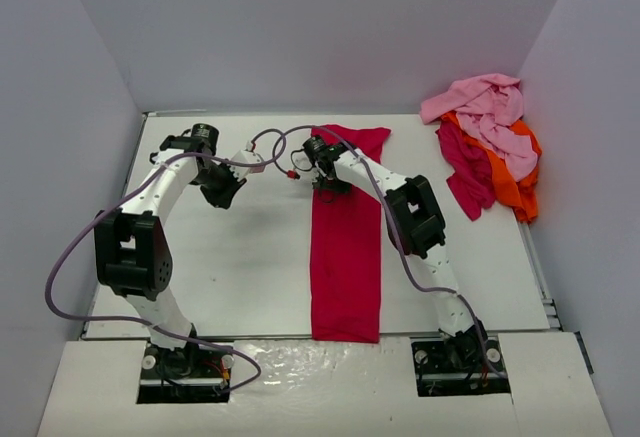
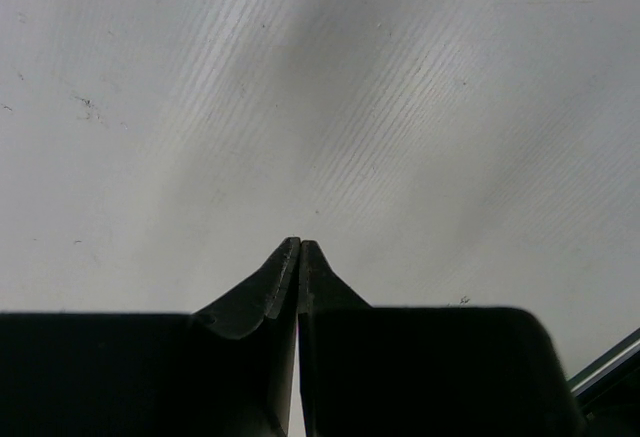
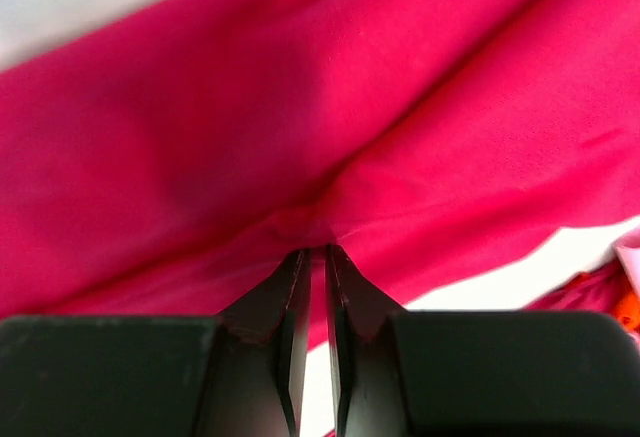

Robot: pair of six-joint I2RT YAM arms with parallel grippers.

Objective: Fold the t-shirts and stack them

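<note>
Crimson-red t-shirt (image 1: 346,267), a long strip, is pinched at its far end by the right gripper (image 3: 312,250), seemingly for dragging it farther back onto the table, while the left gripper (image 2: 299,245) sits closed and empty.

Crimson tee (image 1: 346,257); pile (image 1: 492,117) pink/orange, poss. magenta.

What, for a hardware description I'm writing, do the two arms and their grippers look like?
Both the left arm and right arm have white links with blocky black joint housings. A lilac cable runs along each from the base, with a small red connector near the right wrist. The left gripper and right gripper have black fingers tapering to wedge tips.
</note>
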